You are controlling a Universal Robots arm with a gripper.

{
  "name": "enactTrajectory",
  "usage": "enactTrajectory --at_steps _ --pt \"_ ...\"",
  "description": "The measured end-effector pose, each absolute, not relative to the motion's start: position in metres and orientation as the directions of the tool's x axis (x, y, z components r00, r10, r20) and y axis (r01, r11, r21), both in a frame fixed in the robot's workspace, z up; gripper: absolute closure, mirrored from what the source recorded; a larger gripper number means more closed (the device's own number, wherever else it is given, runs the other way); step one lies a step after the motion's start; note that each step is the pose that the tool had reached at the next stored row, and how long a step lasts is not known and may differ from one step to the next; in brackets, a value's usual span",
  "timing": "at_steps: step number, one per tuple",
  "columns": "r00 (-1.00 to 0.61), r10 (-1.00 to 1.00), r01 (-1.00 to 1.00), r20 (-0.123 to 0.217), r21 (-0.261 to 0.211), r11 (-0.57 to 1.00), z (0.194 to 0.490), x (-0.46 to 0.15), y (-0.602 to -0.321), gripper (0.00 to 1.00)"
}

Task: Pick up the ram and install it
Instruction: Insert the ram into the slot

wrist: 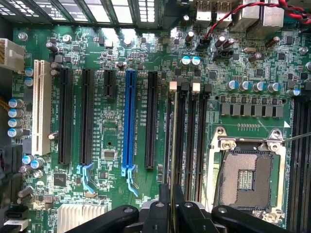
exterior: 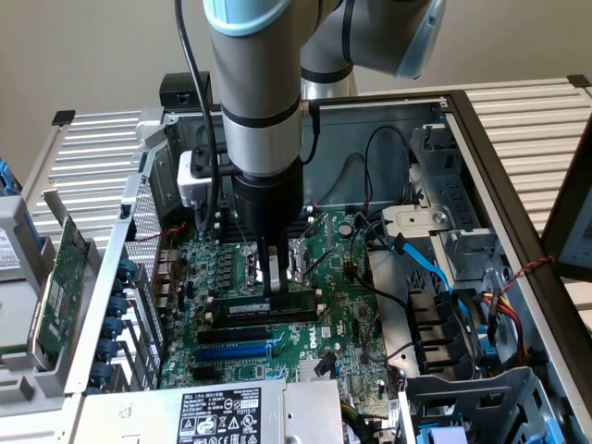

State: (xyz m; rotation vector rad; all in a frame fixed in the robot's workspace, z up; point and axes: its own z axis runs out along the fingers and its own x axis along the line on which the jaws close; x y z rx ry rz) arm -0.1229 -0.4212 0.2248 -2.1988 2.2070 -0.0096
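Gripping the ram (exterior: 291, 305), a long thin dark circuit stick with a pale label strip, the end effector (exterior: 269, 287) is clenched on its top edge near mid-length. The stick stands on edge along the black memory slots (wrist: 187, 141) of the green motherboard (wrist: 112, 131); seated or only touching, can't tell. It is flanked by the square metal CPU socket (wrist: 248, 177) and a long black expansion slot (wrist: 151, 119), both close. Grey metal case walls (exterior: 370, 120) ring the board, with room above. Blue cables (exterior: 430, 264) lie at the exterior view's right. Counts: one ram, one blue slot (wrist: 129, 121), one white slot (wrist: 41, 107), one socket.
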Motion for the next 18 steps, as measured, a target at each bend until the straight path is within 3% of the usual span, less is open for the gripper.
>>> enactTrajectory --at_steps 18 --pt "-0.003 -1.0 -1.0 -0.014 -0.023 0.004 0.2245 -0.1236 -0.42 0.86"
